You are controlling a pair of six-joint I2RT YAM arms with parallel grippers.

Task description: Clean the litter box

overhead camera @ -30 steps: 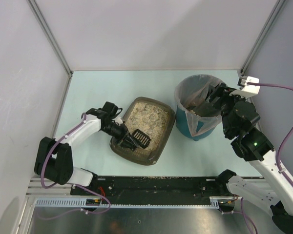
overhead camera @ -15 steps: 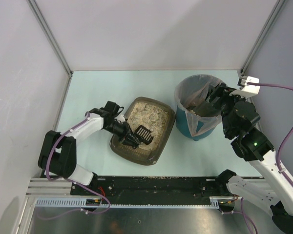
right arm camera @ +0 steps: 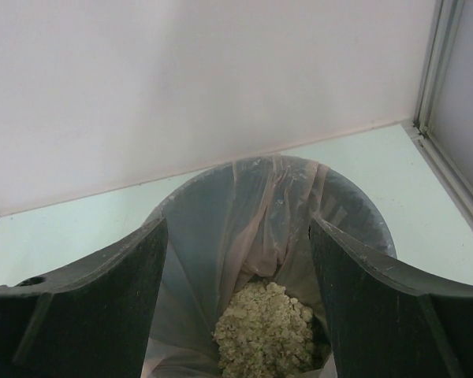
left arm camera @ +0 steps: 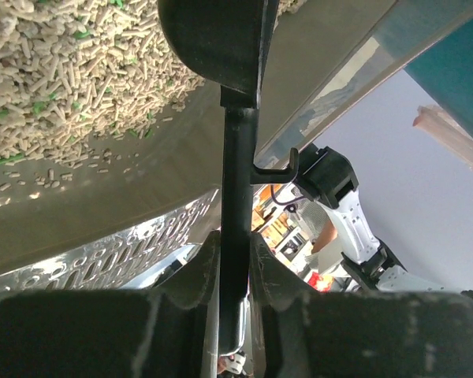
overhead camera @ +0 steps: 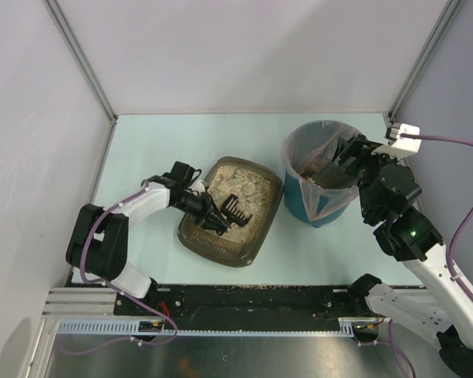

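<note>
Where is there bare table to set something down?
Free: the far strip of table behind litter box and bin, and the near patch in front of the bin. Crowded: the narrow gap between box and bin; left arm spans the box's left.

The left gripper (overhead camera: 211, 215) is closed tight on the handle of a small black scoop (overhead camera: 235, 208). The scoop sticks out to the right of this gripper, over the beige litter in the brown litter box (overhead camera: 221, 250). The right gripper (overhead camera: 340, 161) hangs wide open over the right side of a teal bin (overhead camera: 319, 209) with a clear bag inside. The box and the bin sit on a pale green table (overhead camera: 158, 150).
</note>
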